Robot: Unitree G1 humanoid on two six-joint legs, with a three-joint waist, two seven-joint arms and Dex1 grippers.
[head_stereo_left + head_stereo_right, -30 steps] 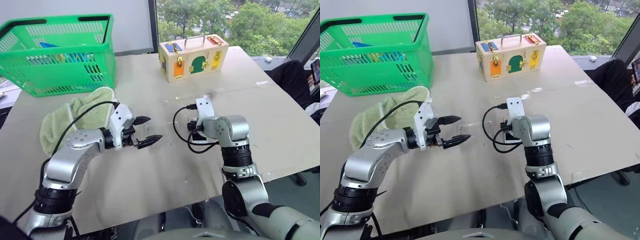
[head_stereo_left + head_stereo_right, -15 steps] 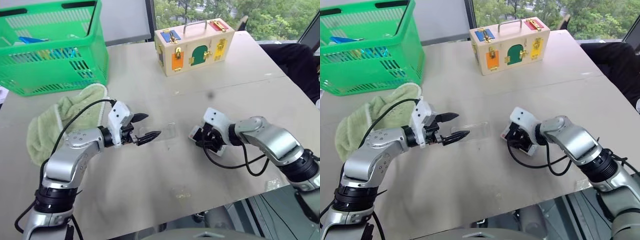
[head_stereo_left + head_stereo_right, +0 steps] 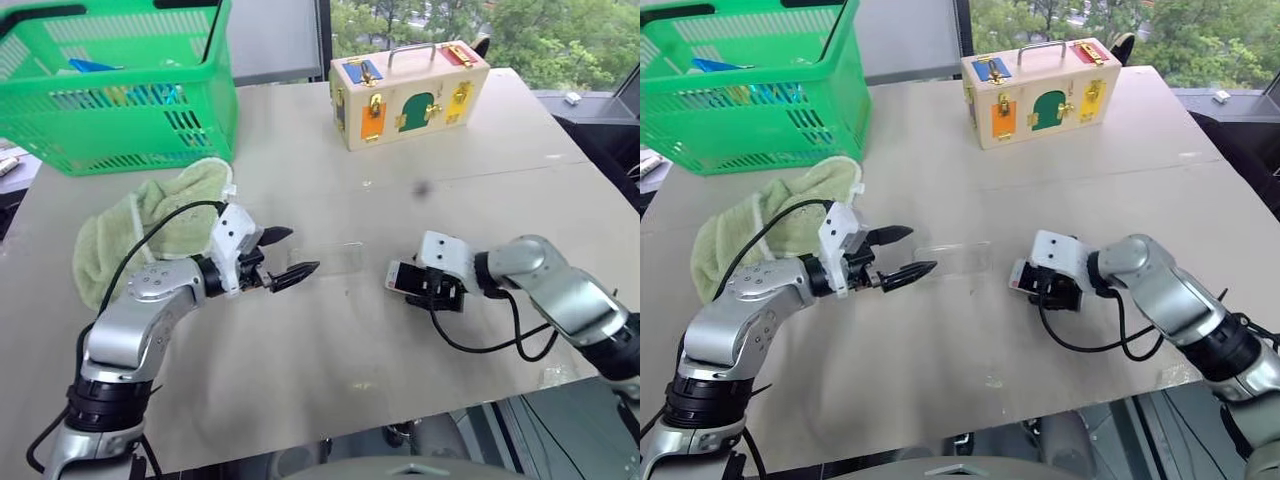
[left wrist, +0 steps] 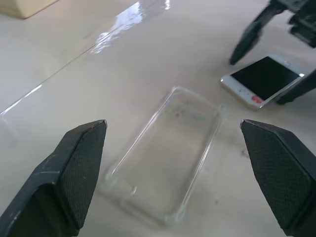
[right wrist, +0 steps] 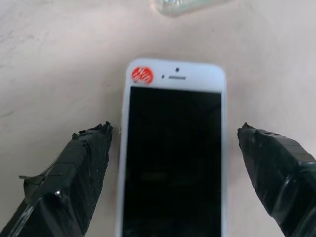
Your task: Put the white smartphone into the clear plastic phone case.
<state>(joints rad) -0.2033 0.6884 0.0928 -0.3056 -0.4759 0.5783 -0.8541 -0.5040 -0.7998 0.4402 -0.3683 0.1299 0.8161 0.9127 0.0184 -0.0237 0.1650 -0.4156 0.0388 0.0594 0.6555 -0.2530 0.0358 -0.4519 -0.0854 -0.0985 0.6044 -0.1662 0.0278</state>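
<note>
The clear plastic phone case [image 4: 170, 155] lies flat on the table, just ahead of my left gripper [image 3: 300, 252], which hovers open and holds nothing. To the case's right lies the white smartphone [image 5: 173, 153], screen up, with a red sticker at its top corner. Its top end points toward the case [image 3: 335, 260], a short gap apart. My right gripper [image 5: 175, 129] is open, one finger on each side of the smartphone [image 3: 400, 277], with a gap showing between each pad and the phone's edge. The right gripper's fingers [image 4: 247, 39] also show in the left wrist view, beyond the case.
A green plastic basket [image 3: 120, 110] stands at the back left with a green towel [image 3: 150, 225] in front of it. A wooden latch box [image 3: 410, 95] sits at the back centre. A black cable [image 3: 490, 345] loops from my right wrist near the table's front edge.
My right arm has swung out to the right and its wrist has rolled; its fingers have spread wider around the smartphone. The left gripper has moved a little. The camera view has shifted.
</note>
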